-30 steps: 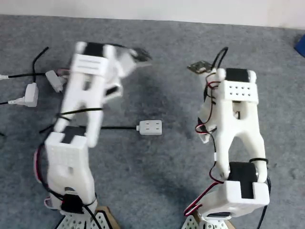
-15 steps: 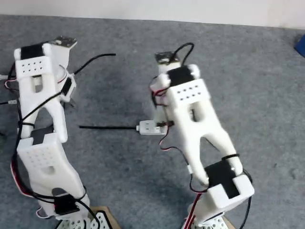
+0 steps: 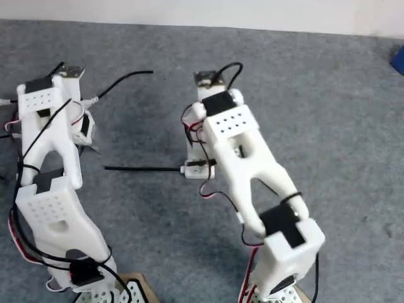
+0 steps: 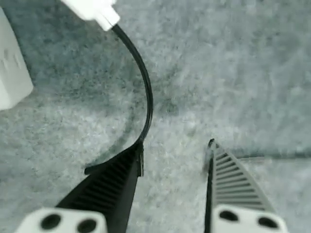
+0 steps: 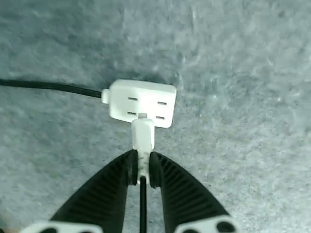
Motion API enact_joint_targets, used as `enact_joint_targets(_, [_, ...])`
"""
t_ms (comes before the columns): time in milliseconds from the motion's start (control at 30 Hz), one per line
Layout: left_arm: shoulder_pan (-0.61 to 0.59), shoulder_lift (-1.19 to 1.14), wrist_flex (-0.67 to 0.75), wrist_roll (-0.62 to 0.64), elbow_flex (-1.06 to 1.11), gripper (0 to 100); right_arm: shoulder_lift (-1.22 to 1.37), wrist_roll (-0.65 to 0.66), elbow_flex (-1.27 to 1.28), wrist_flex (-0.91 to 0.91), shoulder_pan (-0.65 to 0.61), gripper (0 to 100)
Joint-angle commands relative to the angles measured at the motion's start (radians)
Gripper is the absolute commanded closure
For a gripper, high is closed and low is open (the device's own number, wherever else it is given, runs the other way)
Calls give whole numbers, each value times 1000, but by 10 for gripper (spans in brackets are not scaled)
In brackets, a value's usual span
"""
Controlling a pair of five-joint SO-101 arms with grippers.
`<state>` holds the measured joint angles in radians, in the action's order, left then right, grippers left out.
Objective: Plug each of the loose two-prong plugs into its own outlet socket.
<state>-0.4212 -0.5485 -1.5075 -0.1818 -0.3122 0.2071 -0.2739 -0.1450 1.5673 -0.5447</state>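
Note:
A white outlet block (image 5: pixel 142 100) lies flat on the grey carpet with its black cord (image 5: pixel 48 86) trailing away. My right gripper (image 5: pixel 141 167) is shut on a small white two-prong plug (image 5: pixel 143 135), whose tip meets the middle of the block's slotted face. In the high view the right arm covers part of that block (image 3: pixel 191 170). My left gripper (image 4: pixel 175 155) hangs open just above the carpet at the table's left. A black cord (image 4: pixel 146 92) runs under the tip of one finger up to a white plug (image 4: pixel 92 9). Another white block (image 4: pixel 12 73) lies beside that plug.
The outlet block's cord (image 3: pixel 142 168) stretches left across the carpet between the two arms. A second black cord (image 3: pixel 126 79) curves behind the left arm. A blue object (image 3: pixel 399 60) sits at the far right edge. Bare carpet lies to the right of the right arm.
The right arm has swung left and come down over the outlet block. The left arm has swung to the far left, over the plugs and cords there.

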Motion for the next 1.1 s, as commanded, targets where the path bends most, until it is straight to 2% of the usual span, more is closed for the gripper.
enact_joint_targets(0, [16,15,68,48,30,790,8,14,-47,-5,5,991])
enact_joint_targets(233, [21,15,141,51,81,790,-27,55,-213,96,22,992])
enact_joint_targets(433, [47,15,161,52,111,790,65,63,-374,194,42,992])
enact_joint_targets(600, [45,13,167,52,113,790,137,63,-375,196,54,992])
enact_joint_targets(1067, [47,7,183,52,114,790,134,92,-274,199,50,992])
